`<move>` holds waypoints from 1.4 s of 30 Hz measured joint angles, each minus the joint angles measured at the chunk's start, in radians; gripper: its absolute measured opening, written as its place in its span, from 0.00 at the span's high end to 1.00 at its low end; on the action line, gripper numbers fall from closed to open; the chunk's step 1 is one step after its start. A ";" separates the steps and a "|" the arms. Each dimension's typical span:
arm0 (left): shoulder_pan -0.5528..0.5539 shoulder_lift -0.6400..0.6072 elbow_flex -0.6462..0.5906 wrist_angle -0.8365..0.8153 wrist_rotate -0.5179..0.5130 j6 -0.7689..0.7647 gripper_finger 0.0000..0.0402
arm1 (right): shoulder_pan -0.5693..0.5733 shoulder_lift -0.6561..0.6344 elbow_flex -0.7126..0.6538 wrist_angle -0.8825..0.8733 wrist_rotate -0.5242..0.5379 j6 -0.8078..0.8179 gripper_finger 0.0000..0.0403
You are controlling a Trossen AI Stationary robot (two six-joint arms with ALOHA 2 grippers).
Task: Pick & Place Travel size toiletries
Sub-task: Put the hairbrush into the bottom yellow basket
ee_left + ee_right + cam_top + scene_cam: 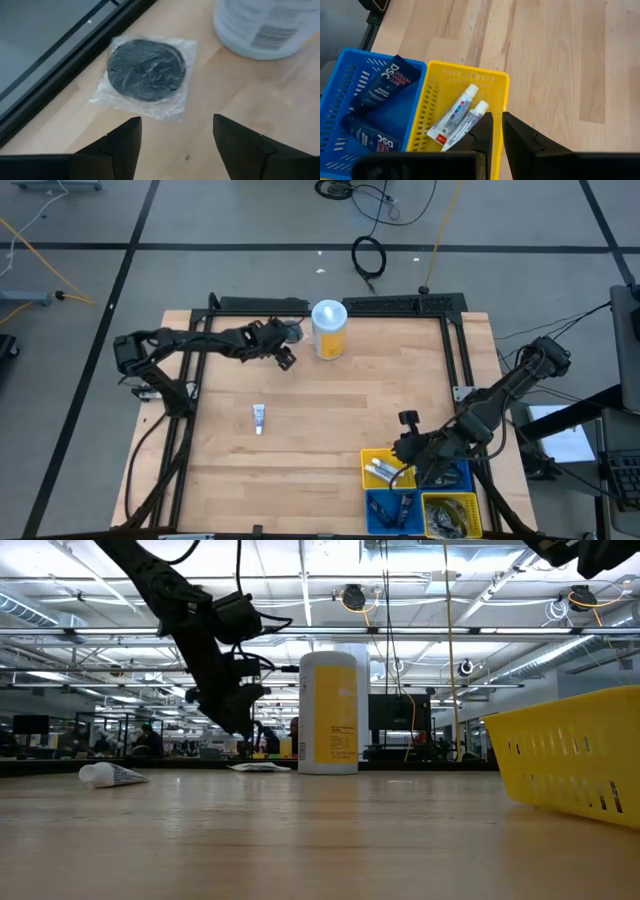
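A grey round flat disc in a clear packet point(146, 71) lies flat on the wood near the table's far edge point(292, 332), just left of the canister. My left gripper point(175, 135) hovers open above and just short of it point(285, 358), touching nothing. One small white tube point(259, 418) lies on its side mid-table point(110, 775). My right gripper point(497, 130) is shut and empty above the yellow basket point(465, 70), where two white tubes point(455, 117) lie. Dark blue sachets point(385, 85) lie in the blue basket point(350, 75).
The white-lidded yellow-and-white canister point(329, 330) stands upright right beside the packet point(260, 25). A black frame rail point(65, 60) runs along the far edge behind the packet. The baskets point(365, 470) sit in the near right corner. Bare wood stretches between the tube and the baskets.
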 joint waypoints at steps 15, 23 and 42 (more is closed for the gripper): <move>0.030 0.153 0.000 0.111 0.000 0.064 0.39 | 0.000 0.000 -0.001 -0.004 -0.002 -0.007 0.92; 0.031 0.246 0.004 0.182 -0.017 0.096 0.39 | 0.000 0.000 -0.001 -0.008 -0.002 -0.007 0.91; 0.052 0.271 0.001 0.171 -0.088 0.122 0.97 | 0.000 0.000 -0.001 -0.008 -0.001 -0.022 0.92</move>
